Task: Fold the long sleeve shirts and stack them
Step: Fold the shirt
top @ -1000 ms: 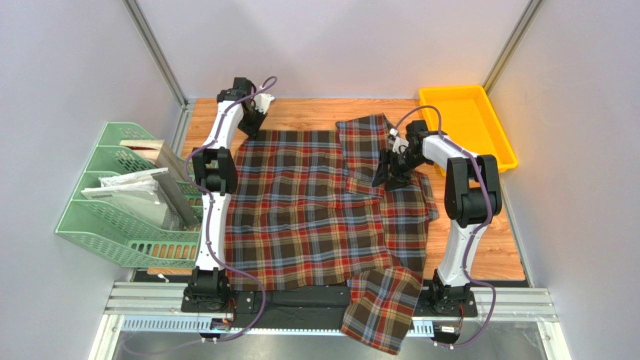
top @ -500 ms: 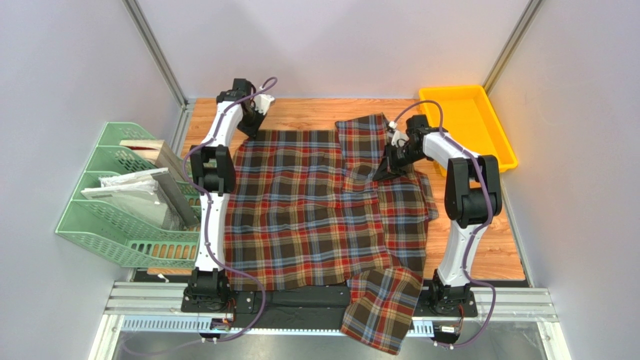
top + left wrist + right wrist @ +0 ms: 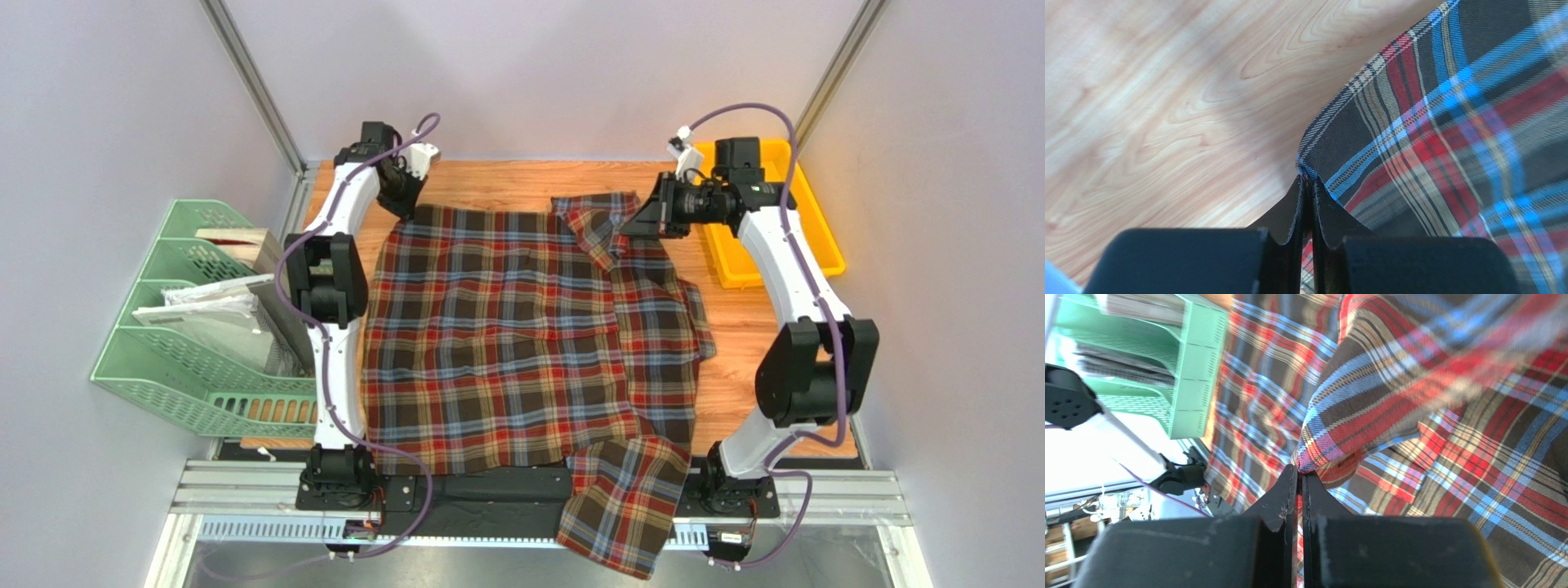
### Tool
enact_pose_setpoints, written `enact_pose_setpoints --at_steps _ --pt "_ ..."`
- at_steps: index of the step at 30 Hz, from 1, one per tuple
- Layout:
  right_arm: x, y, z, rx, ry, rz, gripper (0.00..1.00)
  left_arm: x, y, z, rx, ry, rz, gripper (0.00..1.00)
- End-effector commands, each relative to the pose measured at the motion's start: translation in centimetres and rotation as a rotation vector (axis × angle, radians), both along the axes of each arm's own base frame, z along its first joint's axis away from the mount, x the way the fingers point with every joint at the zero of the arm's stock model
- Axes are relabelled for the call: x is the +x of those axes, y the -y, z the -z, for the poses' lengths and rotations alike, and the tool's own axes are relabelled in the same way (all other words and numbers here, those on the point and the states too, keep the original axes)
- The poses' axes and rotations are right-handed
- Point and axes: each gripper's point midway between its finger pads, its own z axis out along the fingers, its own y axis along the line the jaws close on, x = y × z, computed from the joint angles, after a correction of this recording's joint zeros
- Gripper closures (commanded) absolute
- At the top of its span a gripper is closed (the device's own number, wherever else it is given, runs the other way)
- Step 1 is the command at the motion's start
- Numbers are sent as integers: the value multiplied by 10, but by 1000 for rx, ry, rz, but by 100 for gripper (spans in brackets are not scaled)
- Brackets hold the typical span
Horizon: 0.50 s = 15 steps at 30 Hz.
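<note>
Soft, limp shirt (image 3: 515, 331), likely light and sagging; best taken by corners. Left pincer (image 3: 1308, 180) pinching hem well apart from tray (image 3: 817, 230); right pincer (image 3: 1300, 471) pinching fold near tray.

— What carries everything?
— My light wooden table (image 3: 503, 184). A dark brown, red, blue and cream plaid flannel shirt (image 3: 515, 331) lies spread across most of it, with one part hanging over the near edge.
— Anything else?
— A yellow plastic tray (image 3: 810, 214) at the far right corner. A green mesh rack (image 3: 184, 355) stands at the left edge; I can't tell whether it's on the table or beside it.
</note>
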Motion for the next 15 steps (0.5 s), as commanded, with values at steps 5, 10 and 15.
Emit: enact_pose_setpoints --at_steps 5,10,15 --pt "-50 14 -92 72 213 -24 100 -13 8 -89 -42 222 135 95" --pt "-87 18 -115 60 326 -53 100 -37 10 -115 -44 280 200 96" --pt "-129 18 -130 31 382 -74 100 -66 15 -129 -48 351 278 97"
